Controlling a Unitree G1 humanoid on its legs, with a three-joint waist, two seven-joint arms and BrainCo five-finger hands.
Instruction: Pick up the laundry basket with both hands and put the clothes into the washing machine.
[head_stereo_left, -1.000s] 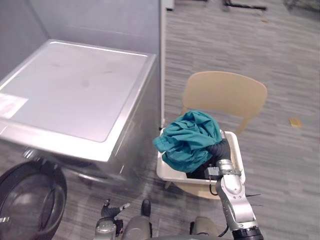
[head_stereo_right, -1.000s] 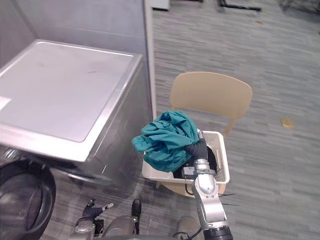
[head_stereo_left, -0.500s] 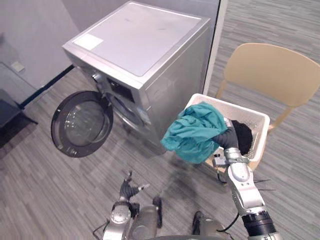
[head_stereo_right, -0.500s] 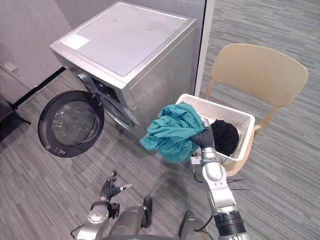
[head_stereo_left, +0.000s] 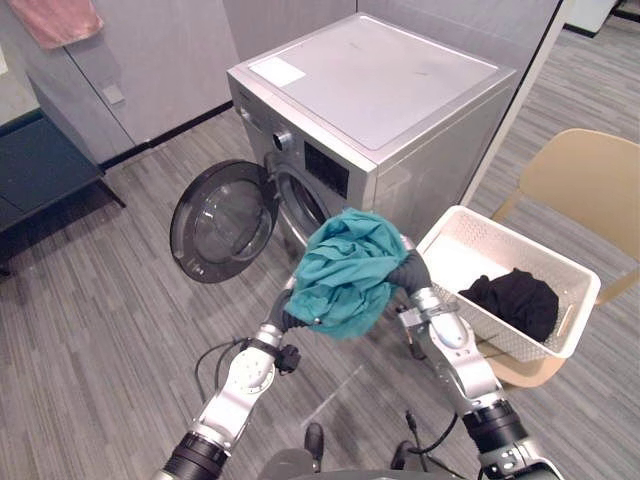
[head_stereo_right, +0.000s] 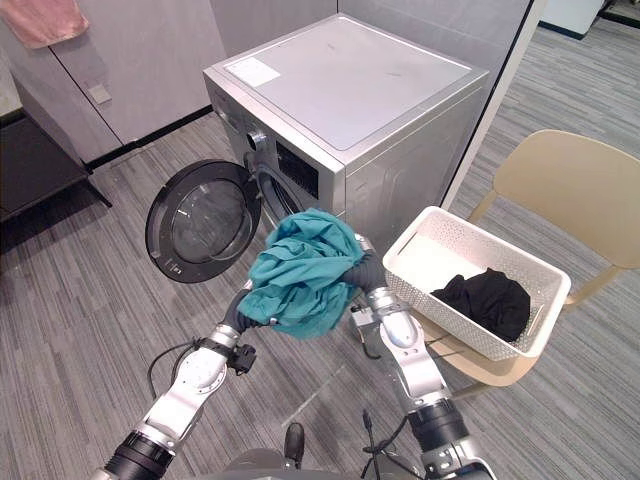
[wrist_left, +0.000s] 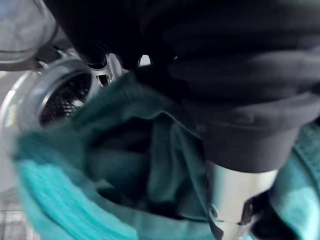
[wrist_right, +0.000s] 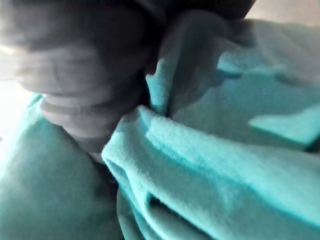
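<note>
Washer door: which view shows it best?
Left eye view: washer door shows whole, swung open. Right eye view matches. Left wrist view catches the drum opening past teal cloth; right wrist view faces that cloth.

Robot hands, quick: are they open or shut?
Left hand: in the crumpled teal cloth, fully open.
Right hand: in it too, mostly shut.

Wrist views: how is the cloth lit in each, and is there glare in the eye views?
Right wrist view: teal cloth brightly lit. Left wrist view: same cloth in shade, washer drum beyond. Left eye view: soft sheen atop the washing machine.
</note>
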